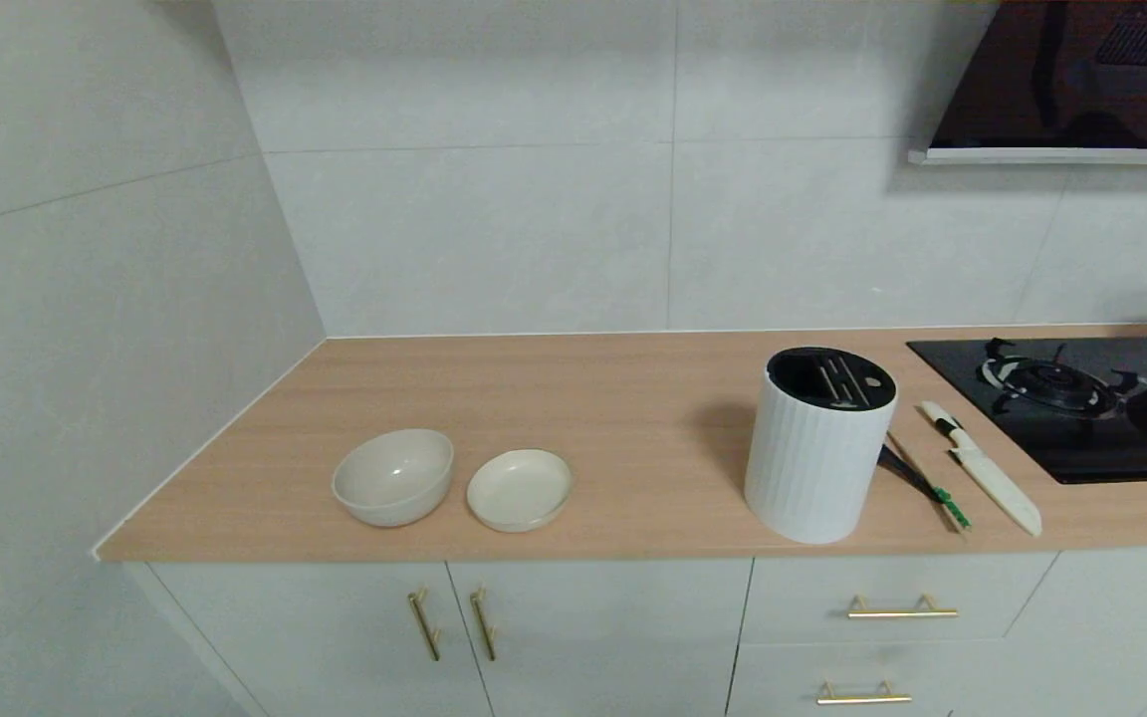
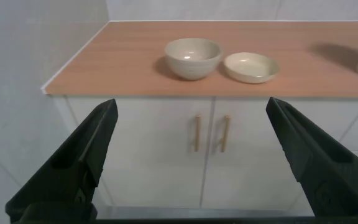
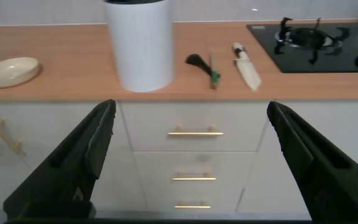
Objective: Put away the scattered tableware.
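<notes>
Two grippers and six loose items on my screens, listed left to right.

1. bowl (image 1: 393, 476): deep, cream, upright. It sits toward the left end of the counter (image 1: 573, 398), close to the near edge.
2. dish (image 1: 520, 488): shallow, cream, upright, just right of the bowl. The rims do not touch.
3. holder (image 1: 817, 448): white ribbed cylinder with a dark slotted top, upright, right of centre, close to the near edge.
4. dark utensil (image 1: 900, 470): lies flat just right of the holder.
5. thin stick (image 1: 954, 508): green at its near end, lying alongside the dark utensil.
6. knife (image 1: 987, 473): pale blade, tip toward the near edge, between the thin stick and the hob (image 1: 1061, 398).
7. left gripper (image 2: 191, 103): fingers spread wide, nothing between them. It hangs off the near side of the counter, facing the cabinet doors (image 2: 209, 149). The bowl and dish lie farther on, well apart from it.
8. right gripper (image 3: 190, 104): fingers likewise spread, empty. It faces the drawers (image 3: 194, 155). The holder, dark utensil, thin stick and knife lie beyond it on the counter, well apart.
</notes>
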Controlling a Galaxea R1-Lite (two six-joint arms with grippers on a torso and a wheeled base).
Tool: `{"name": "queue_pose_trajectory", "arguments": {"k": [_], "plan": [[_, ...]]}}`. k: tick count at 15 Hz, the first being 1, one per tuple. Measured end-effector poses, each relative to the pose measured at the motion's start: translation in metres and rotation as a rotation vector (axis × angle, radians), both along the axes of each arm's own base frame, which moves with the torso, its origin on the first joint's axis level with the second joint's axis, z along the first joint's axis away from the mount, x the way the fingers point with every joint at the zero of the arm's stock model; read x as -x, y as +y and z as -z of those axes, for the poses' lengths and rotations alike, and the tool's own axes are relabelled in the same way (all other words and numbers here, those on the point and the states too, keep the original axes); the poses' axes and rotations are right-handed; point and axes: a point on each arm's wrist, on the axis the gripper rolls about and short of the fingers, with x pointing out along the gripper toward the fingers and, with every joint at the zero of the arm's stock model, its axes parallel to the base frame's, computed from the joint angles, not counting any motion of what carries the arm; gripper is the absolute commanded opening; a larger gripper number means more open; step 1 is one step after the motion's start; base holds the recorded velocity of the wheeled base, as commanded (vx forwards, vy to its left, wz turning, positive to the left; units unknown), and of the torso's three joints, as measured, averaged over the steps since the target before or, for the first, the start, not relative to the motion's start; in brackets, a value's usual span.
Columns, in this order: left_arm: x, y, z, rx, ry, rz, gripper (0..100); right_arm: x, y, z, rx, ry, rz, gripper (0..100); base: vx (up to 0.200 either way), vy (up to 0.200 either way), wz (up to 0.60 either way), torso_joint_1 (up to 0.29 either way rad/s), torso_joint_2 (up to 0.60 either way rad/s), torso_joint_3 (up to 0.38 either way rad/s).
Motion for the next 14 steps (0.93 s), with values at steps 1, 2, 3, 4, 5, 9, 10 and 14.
{"name": "queue_pose_trajectory", "arguments": {"k": [1,2,3,4,5,9,10,14], "plan": [[0.0000,0.0000,0.0000,0.000,0.000,0.000,100,0.0000,0.0000,0.0000,0.000,0.000,0.000,100,0.000,0.200,0.00,0.007,0.00,-0.002],[0.0000,0.0000,0.0000,0.000,0.000,0.000,100,0.0000,0.0000,0.0000,0.000,0.000,0.000,100,0.000,0.200,0.00,-0.002,0.00,-0.002],[0.0000,0.0000,0.0000,0.000,0.000,0.000,100,0.0000,0.0000,0.0000,0.000,0.000,0.000,100,0.000,0.200,0.00,0.002,0.00,0.007],[0.0000,0.0000,0.0000,0.000,0.000,0.000,100,0.0000,0.0000,0.0000,0.000,0.000,0.000,100,0.000,0.200,0.00,-0.002,0.00,-0.002],[0.0000,0.0000,0.0000,0.000,0.000,0.000,100,0.0000,0.0000,0.0000,0.000,0.000,0.000,100,0.000,0.200,0.00,0.002,0.00,0.002],[0.0000,0.0000,0.0000,0.000,0.000,0.000,100,0.0000,0.0000,0.0000,0.000,0.000,0.000,100,0.000,0.200,0.00,0.001,0.00,0.004],[0.0000,0.0000,0.0000,0.000,0.000,0.000,100,0.0000,0.0000,0.0000,0.000,0.000,0.000,100,0.000,0.200,0.00,0.002,0.00,-0.002],[0.0000,0.0000,0.0000,0.000,0.000,0.000,100,0.0000,0.0000,0.0000,0.000,0.000,0.000,100,0.000,0.200,0.00,0.002,0.00,0.000]]}}
